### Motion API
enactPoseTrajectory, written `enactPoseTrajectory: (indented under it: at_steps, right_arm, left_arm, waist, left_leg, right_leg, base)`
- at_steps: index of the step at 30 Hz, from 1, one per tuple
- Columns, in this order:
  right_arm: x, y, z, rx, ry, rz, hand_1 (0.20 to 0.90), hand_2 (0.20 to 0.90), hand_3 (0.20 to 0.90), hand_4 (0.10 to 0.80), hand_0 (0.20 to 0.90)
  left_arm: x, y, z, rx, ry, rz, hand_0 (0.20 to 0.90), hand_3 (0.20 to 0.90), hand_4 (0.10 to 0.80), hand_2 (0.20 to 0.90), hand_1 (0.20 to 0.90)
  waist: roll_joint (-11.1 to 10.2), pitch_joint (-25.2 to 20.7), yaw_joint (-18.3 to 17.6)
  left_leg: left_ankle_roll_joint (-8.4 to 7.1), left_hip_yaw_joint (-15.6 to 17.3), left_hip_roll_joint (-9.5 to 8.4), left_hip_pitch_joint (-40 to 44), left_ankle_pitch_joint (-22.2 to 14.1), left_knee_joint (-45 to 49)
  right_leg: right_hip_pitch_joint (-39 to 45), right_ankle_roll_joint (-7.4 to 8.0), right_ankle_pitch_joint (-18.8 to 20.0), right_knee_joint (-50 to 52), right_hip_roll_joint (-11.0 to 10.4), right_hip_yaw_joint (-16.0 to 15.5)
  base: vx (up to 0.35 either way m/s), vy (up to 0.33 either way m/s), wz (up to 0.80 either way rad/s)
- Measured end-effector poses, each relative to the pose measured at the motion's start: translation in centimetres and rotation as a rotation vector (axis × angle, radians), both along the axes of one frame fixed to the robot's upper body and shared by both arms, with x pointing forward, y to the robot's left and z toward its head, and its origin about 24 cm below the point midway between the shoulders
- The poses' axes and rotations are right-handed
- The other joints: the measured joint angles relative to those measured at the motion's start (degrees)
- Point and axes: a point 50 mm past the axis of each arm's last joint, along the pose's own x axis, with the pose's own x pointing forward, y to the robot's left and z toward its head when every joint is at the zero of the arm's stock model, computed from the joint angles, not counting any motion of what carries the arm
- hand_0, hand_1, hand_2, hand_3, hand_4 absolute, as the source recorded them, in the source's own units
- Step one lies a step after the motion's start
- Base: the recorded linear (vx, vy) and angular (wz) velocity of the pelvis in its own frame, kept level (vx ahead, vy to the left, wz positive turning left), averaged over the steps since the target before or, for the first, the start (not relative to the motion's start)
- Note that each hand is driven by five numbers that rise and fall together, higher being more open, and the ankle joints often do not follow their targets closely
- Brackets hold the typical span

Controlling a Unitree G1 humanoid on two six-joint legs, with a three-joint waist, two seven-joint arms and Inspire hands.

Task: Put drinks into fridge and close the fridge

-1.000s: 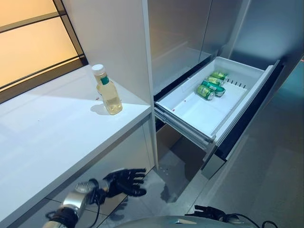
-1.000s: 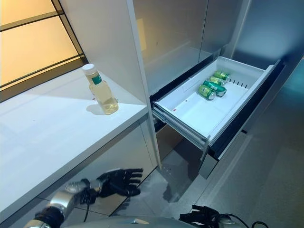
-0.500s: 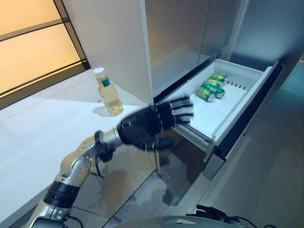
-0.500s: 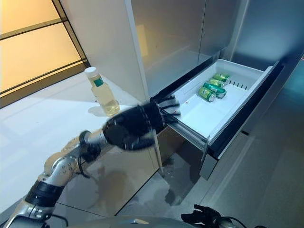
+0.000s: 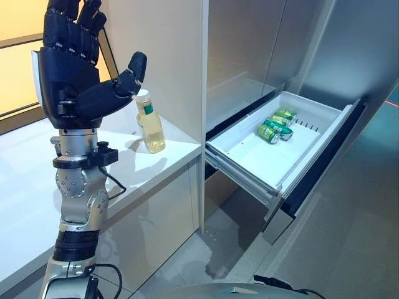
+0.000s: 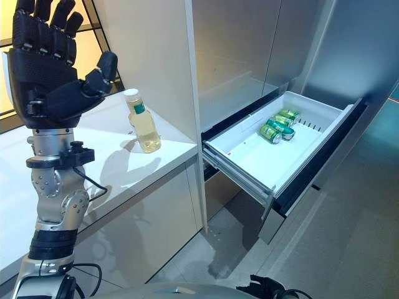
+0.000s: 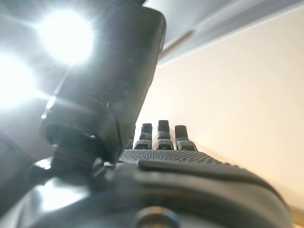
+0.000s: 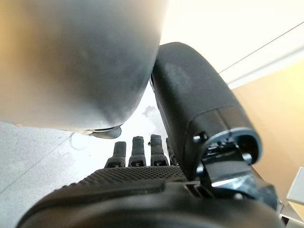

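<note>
A clear bottle of pale yellow drink with a white cap and green neck band stands upright on the white counter, close to the tall white side panel. My left hand is raised high above the counter, left of the bottle, open with fingers straight and thumb spread, holding nothing. The fridge's white drawer is pulled out, with green cans lying at its far end. My right hand hangs low by my side with fingers straight and empty.
A tall white panel separates the counter from the steel fridge front. The drawer's dark front juts out over the grey floor. An orange window panel runs behind the counter.
My left arm has swung up from in front of the drawer edge to high above the counter, hand spread open. The camera has shifted slightly. Bottle, cans and drawer are unmoved.
</note>
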Motion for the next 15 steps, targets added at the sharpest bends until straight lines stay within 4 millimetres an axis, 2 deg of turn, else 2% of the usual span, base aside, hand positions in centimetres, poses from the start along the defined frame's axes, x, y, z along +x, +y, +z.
enactPoseTrajectory:
  at_steps: [4,8,11,15]
  right_arm:
    - [0.0,-0.1,0.0,0.002,0.004,-0.007,0.900,0.900,0.900,0.800,0.900]
    - [0.0,-0.3,0.1,0.003,0.007,-0.005,0.900,0.900,0.900,0.800,0.900]
    - [0.1,-0.3,0.1,0.006,0.006,-0.003,0.900,0.900,0.900,0.800,0.900]
    - [0.1,-0.3,0.1,0.007,0.006,-0.001,0.900,0.900,0.900,0.800,0.900]
  left_arm:
    - [1.3,-0.4,-0.7,0.066,0.075,0.097,0.900,0.900,0.800,0.900,0.900]
    - [2.8,0.2,-3.0,0.081,0.208,0.170,0.900,0.900,0.800,0.900,0.900]
    - [4.0,1.1,-5.5,0.119,0.337,0.223,0.900,0.900,0.800,0.900,0.900]
    - [4.7,1.8,-7.6,0.131,0.448,0.264,0.900,0.900,0.800,0.900,0.900]
  waist:
    - [0.5,-0.4,-1.1]
    - [1.2,-0.6,-1.6]
    - [1.2,-0.6,-2.1]
    - [1.2,-0.5,-2.1]
  left_leg:
    - [0.01,0.2,0.07,0.0,0.0,0.0]
    - [-0.04,0.7,0.22,0.3,0.0,0.0]
    - [-0.12,1.0,0.39,0.3,-0.1,0.0]
    - [-0.13,1.4,0.42,0.4,-0.1,0.0]
  right_leg:
    - [0.0,0.01,0.0,0.0,0.1,0.2]
    - [0.0,-0.02,0.0,0.0,0.3,0.8]
    - [-0.1,-0.07,0.1,0.0,0.4,1.0]
    - [-0.1,-0.08,0.1,0.0,0.4,1.2]
  base:
    - [0.006,0.006,-0.03]
    - [0.009,0.008,-0.07]
    - [0.016,0.014,-0.06]
    - [0.003,0.004,-0.01]
